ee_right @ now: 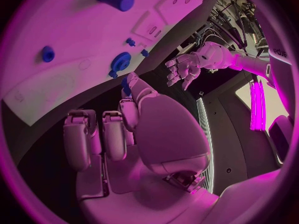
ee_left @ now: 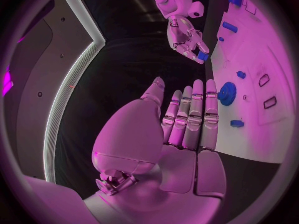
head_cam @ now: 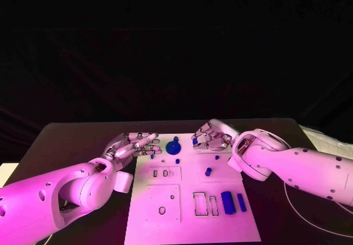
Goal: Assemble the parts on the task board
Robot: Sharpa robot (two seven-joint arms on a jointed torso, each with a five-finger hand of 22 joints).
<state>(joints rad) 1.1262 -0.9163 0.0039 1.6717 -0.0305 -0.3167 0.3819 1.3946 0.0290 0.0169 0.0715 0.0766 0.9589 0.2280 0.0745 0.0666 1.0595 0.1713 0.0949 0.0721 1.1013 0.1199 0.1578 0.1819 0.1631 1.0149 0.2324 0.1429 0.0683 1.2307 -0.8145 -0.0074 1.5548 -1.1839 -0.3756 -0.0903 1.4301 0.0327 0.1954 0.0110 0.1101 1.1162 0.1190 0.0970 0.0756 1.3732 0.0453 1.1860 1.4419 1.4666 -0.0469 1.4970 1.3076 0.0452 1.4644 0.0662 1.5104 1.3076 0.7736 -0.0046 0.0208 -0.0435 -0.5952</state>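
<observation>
White task board (head_cam: 193, 214) mid-table, small blue parts (head_cam: 233, 202) scattered flat across it.

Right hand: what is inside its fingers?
The right hand pinches a small blue part above the far edge of the white board. Its fingers cover most of the part, so its shape cannot be told.

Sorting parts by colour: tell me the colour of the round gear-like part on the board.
Blue gear, clearest in the left wrist view.
</observation>
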